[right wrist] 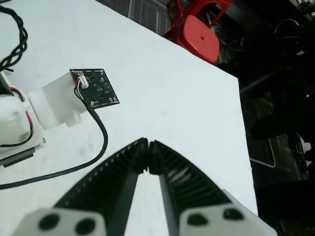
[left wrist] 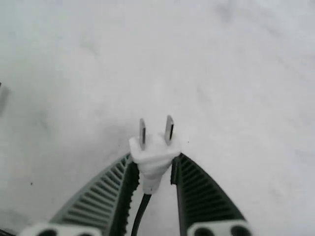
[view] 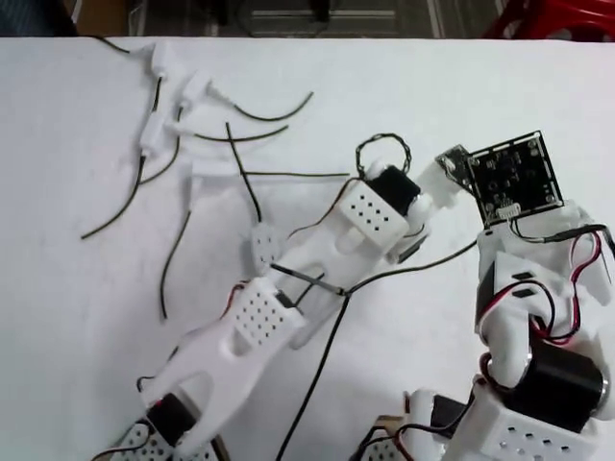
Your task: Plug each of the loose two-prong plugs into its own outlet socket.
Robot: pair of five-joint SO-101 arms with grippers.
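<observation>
My left gripper [left wrist: 154,163] is shut on a white two-prong plug [left wrist: 153,153]. Its grey fingers [left wrist: 194,189] pinch the plug body from both sides, the two metal prongs point away from the wrist, and a black cord hangs back between the fingers. The plug is held above the bare white table [left wrist: 236,73]. Several loose white plugs with dark cords [view: 183,120] lie at the table's far left. Another white piece on a dark cord [view: 264,246] lies beside the left arm [view: 317,254]. My right gripper [right wrist: 148,146] is shut with nothing in it, above the table's right side.
The right arm [view: 538,327] stands raised at the right, its camera board [view: 514,178] on top. The left arm's small camera board [right wrist: 94,88] and its black cable [right wrist: 93,147] lie close in front of the right gripper. A red chair [right wrist: 199,34] stands past the table edge.
</observation>
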